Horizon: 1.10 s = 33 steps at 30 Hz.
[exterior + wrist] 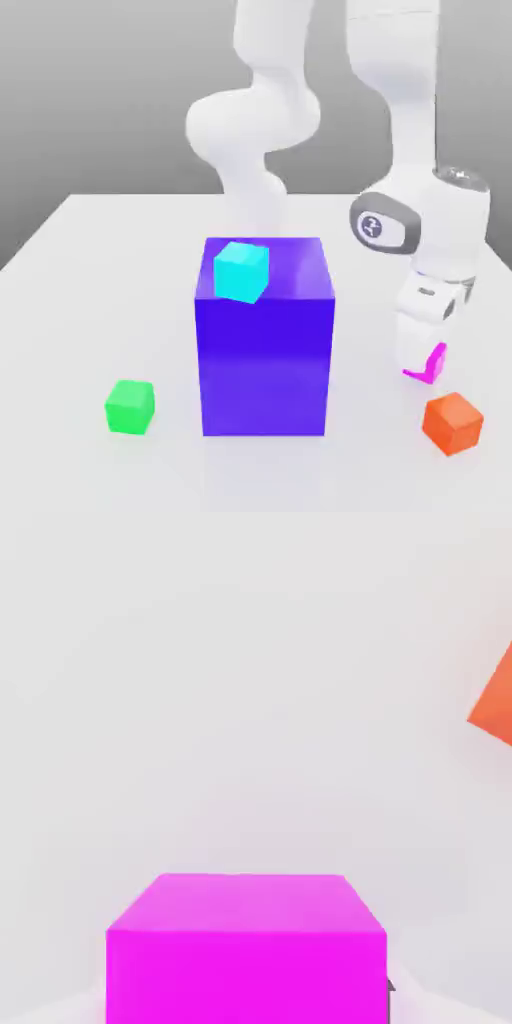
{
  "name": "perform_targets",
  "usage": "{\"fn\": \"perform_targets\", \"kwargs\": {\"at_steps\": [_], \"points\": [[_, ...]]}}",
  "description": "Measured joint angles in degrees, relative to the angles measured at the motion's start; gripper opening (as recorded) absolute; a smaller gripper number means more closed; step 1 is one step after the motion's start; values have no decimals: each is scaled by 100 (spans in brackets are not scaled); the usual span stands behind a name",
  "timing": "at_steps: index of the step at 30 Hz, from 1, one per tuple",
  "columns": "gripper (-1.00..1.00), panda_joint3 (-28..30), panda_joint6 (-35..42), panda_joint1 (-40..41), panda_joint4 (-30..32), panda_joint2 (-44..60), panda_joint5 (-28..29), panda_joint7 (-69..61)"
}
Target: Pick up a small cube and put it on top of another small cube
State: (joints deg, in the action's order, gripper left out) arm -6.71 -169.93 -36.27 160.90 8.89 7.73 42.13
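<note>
The small magenta cube [436, 363] rests on the white table at the exterior view's right, mostly covered by my gripper [422, 360], which has come straight down over it. The white fingers [410, 345] are shut on this cube's sides. In the hand view the magenta cube [245, 947] sits close up between the fingers, its top face level. The small green cube [130, 406] stands alone on the table at the exterior view's left, far from the gripper, on the other side of the big block.
A tall blue-violet block [265, 340] stands mid-table between the two small cubes, with a cyan cube [241, 271] on its top. An orange cube [452, 422] [495, 707] lies just beside the magenta one, nearer the front edge.
</note>
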Motion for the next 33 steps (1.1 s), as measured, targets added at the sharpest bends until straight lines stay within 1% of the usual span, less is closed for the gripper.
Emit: {"fn": "perform_targets", "kwargs": {"at_steps": [4,9,11,14,24,33], "points": [[-100,-214,481,83,104,-626,-594,-407],[-100,-226,430,287,-172,-863,-899,-557],[-100,-124,376,270,-303,-931,-956,-565],[-100,35,372,339,-397,-998,-1013,-372],[-100,341,454,1052,-577,-1180,-1021,642],[-100,565,532,1708,-733,-1332,-803,1733]]}}
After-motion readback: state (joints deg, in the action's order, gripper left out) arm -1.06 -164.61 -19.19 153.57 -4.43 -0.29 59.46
